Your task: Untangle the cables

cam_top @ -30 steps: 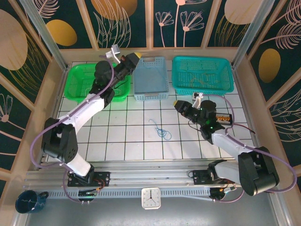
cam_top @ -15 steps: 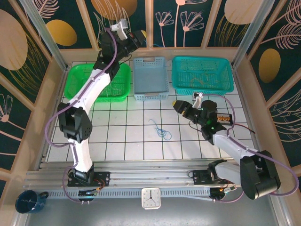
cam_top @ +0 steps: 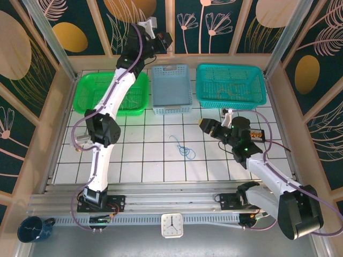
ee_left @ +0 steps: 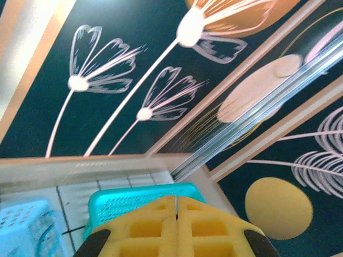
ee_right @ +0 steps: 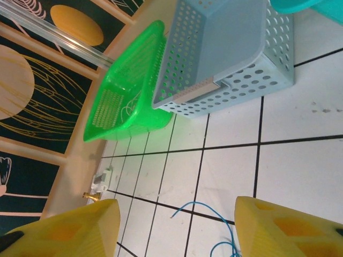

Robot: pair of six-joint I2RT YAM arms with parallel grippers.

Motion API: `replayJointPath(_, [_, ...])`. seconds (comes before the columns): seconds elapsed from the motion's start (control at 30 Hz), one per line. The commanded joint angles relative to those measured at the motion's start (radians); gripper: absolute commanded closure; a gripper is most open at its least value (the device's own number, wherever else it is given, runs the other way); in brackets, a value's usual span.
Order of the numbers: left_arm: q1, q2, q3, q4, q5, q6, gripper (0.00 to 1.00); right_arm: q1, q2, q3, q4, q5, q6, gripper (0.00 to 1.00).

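My landmark is the pale blue basket (cam_top: 171, 88), which sits on the far side of a white tiled table (cam_top: 134, 160) with dark grout lines. A green basket (cam_top: 91, 99) stands just to its left and a teal basket (cam_top: 257, 80) just to its right, all three in a row along the back rail. A pale wooden rim runs round the table. Beyond it the walls (cam_top: 217, 24) are dark teal, painted with gold discs and pale flowers, and metal posts rise at the corners.

The blue cable (cam_top: 183, 149) lies loose on the tiles, on the near side of the pale blue basket and well apart from it, touching nothing else. A thin whitish cord (ee_right: 127, 111) shows inside the green basket. Something thin and tan (cam_top: 229, 92) lies in the teal basket, too small for me to read clearly.

My left claw (ee_left: 176, 201) is raised high behind the pale blue basket, against the back wall, its yellow fingers pressed together on another thin blue cable. My right claw (ee_right: 177, 209) hangs over the tiles to the near right of that basket, spread apart and empty, with the blue cable on the surface beneath the gap.

Farther toward me from the basket, past the arm bases, a small clock (cam_top: 171, 225) lies on the front ledge, and a dark mug (cam_top: 31, 229) stands at its left corner.
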Motion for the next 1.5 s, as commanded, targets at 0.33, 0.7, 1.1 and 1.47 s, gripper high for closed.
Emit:
replayJointPath(0.33, [0.000, 0.290, 0.466, -0.451, -0.084, 0.152, 0.92, 0.034, -0.039, -0.017, -0.113, 0.067, -0.080, 0.41])
replayJointPath(0.7, [-0.009, 0.237, 0.472, -0.506, -0.104, 0.194, 0.01, 0.062, 0.011, 0.007, -0.109, 0.091, -0.103, 0.41])
replayJointPath(1.1, [-0.075, 0.125, 0.473, -0.648, -0.148, 0.249, 0.01, 0.257, 0.194, 0.096, -0.155, 0.271, -0.247, 0.41])
replayJointPath(1.47, [-0.152, -0.002, 0.472, -0.754, -0.201, 0.275, 0.01, 0.364, 0.435, 0.260, -0.194, 0.359, -0.438, 0.41])
